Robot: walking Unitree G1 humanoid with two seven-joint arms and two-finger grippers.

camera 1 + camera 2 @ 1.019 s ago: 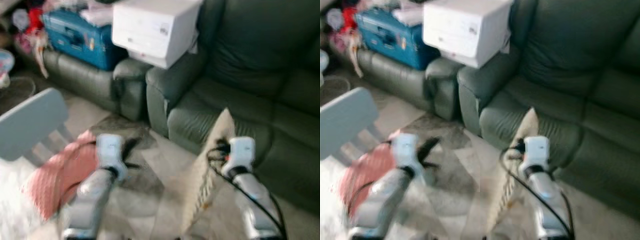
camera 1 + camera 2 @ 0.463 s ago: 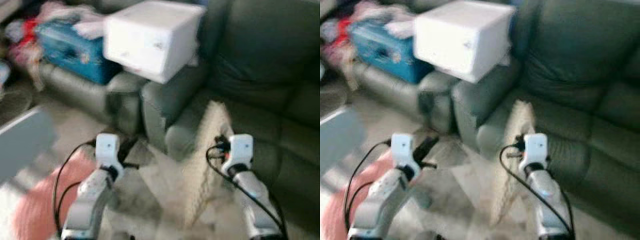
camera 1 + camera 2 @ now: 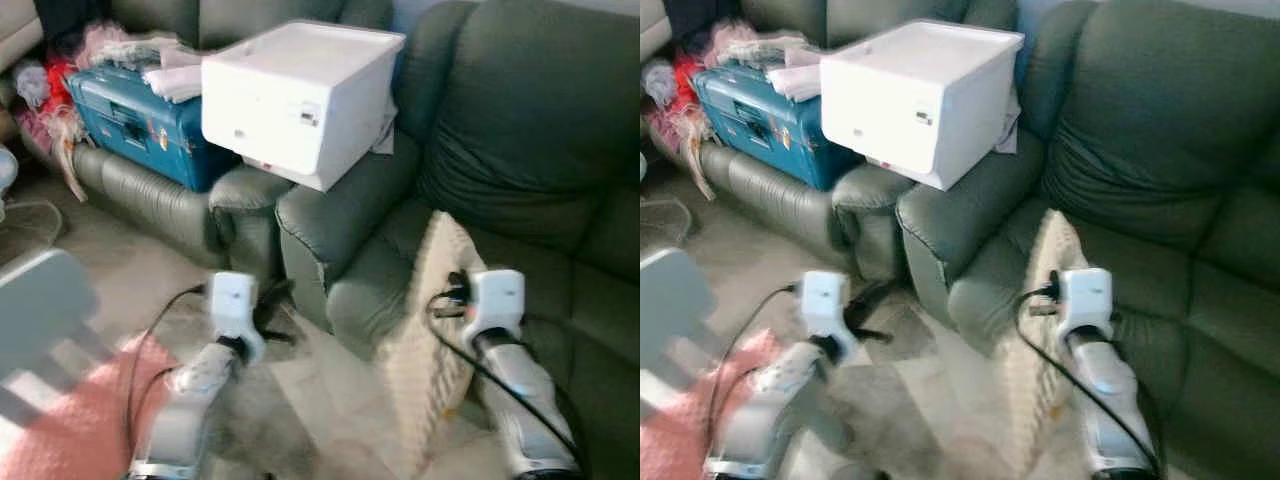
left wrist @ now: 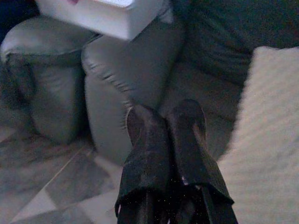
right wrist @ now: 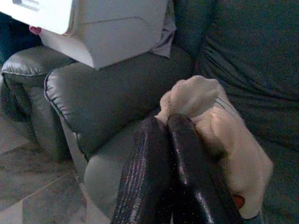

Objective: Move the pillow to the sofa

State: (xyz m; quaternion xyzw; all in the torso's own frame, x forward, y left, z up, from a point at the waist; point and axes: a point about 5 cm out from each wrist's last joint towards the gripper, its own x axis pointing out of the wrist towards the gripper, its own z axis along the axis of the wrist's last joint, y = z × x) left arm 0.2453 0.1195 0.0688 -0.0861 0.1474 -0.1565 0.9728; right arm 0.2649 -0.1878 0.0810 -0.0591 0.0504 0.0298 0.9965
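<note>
One cream pillow [image 3: 428, 345] pinched in right end effector [image 5: 161, 128], upright against dark green sofa [image 3: 520, 150] seat front, left end effector [image 4: 163, 123] closed and empty, white box [image 3: 295, 95] on armrest, blue suitcase [image 3: 135, 110] beyond, pink pillow at left.

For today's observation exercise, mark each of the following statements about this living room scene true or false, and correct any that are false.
1. The right gripper is clamped on a cream pillow. True.
2. The pillow lies flat on the sofa seat. False: it hangs upright from the gripper, in front of the green sofa.
3. A white box rests across the sofa armrests. True.
4. The left gripper holds a corner of the pillow. False: its fingers are shut on nothing, apart from the pillow.
5. A blue suitcase stands on the floor. False: it sits on the seat of the other sofa.
</note>
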